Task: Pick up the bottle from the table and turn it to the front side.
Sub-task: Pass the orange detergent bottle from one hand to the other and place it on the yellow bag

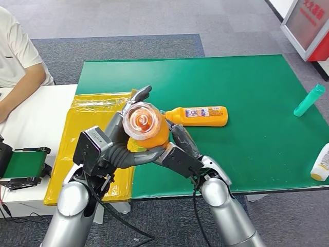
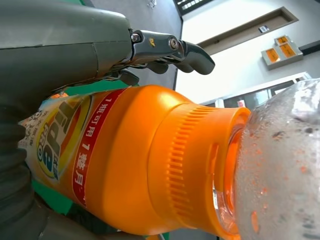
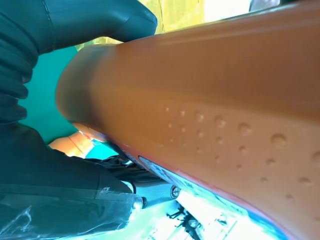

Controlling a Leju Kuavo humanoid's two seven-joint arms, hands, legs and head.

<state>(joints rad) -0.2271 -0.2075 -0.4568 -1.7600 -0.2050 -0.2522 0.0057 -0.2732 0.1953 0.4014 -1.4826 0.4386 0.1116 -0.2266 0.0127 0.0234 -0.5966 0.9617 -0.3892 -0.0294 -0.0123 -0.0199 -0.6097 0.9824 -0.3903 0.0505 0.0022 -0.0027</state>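
A robot test or demonstration area in an office-like hall.

The green mat (image 1: 248,92) is the landmark: it covers a table standing on grey carpet tiles (image 1: 116,20), with a darker carpet strip just behind its far edge. Left of the mat a yellow plastic sheet (image 1: 89,134) overlaps its edge, and beyond that a white table (image 1: 35,123) has a seated person (image 1: 17,51) resting an arm on it. Beyond the mat's far right corner stands a red-and-white display board (image 1: 308,23). Detergent bottles (image 1: 200,116) lie scattered on the mat as test props.
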